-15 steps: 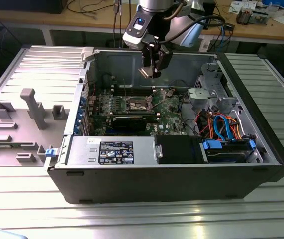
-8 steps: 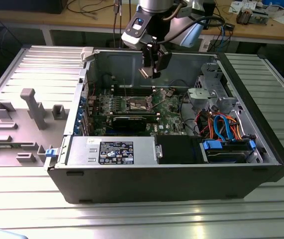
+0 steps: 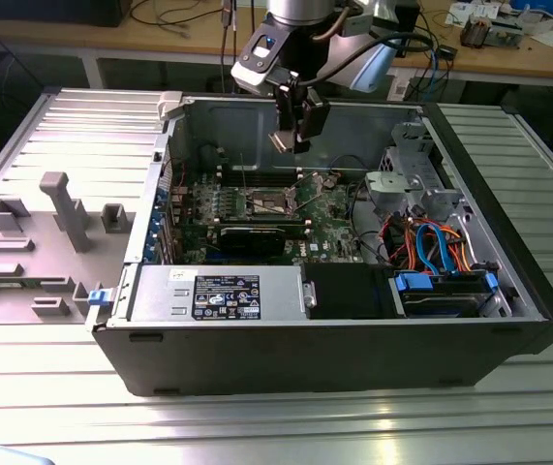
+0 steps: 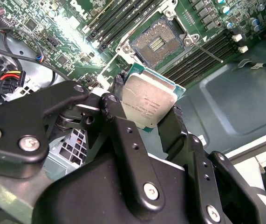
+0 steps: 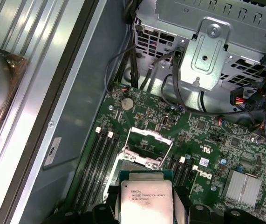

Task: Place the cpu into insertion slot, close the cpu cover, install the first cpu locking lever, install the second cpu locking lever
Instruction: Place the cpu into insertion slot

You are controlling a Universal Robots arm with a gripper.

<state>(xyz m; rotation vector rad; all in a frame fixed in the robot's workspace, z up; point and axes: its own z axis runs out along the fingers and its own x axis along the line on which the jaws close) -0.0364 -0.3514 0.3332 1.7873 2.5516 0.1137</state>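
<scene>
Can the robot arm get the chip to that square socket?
Probably yes: the jaws hold the cpu above the insertion slot, the cpu cover is flipped open, and nothing lies between.

Arm [image 3: 300, 12]: hangs in from the top edge of the exterior view; thick, silver-grey, aimed steeply downward
Wrist [image 3: 262, 53]: rounded grey housing with a blue cap at the arm's lower end; turned toward the exterior view's right
Claw [image 3: 293, 136]: black, pointing down with a slight tilt; up in the air, and we have a load on board
Fingers [image 4: 123, 135]: two black jointed links with silver screw heads in the second wrist view; drawn in from opposite sides
Grip: pinching the cpu [image 4: 147, 100] by two opposite edges; chip tilted, metal face showing in both wrist views; fingertips flank it low in the first wrist view
</scene>
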